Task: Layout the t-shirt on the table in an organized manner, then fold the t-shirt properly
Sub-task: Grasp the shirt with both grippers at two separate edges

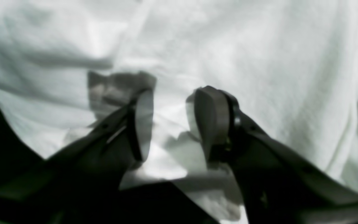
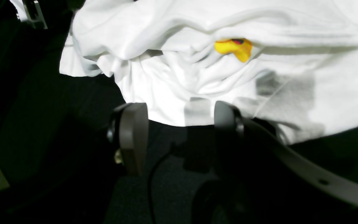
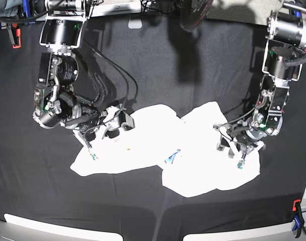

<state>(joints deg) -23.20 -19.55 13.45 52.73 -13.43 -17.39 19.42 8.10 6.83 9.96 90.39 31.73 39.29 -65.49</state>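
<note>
The t-shirt (image 3: 193,155) lies rumpled on the black worktop (image 3: 158,65), both arms at opposite edges to spread it: right gripper (image 2: 179,130) jaws spread beside its edge, left gripper (image 1: 169,121) jaws parted over cloth.

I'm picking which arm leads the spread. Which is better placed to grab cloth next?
Probably the left gripper: its open jaws already straddle a fold of the t-shirt. The right gripper hangs open at the t-shirt's edge.

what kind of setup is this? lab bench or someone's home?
Likely a lab bench: two robot arms over a table draped in black cloth, fastened by a red clip at its edge, cables along the far side, and one crumpled white t-shirt.
</note>
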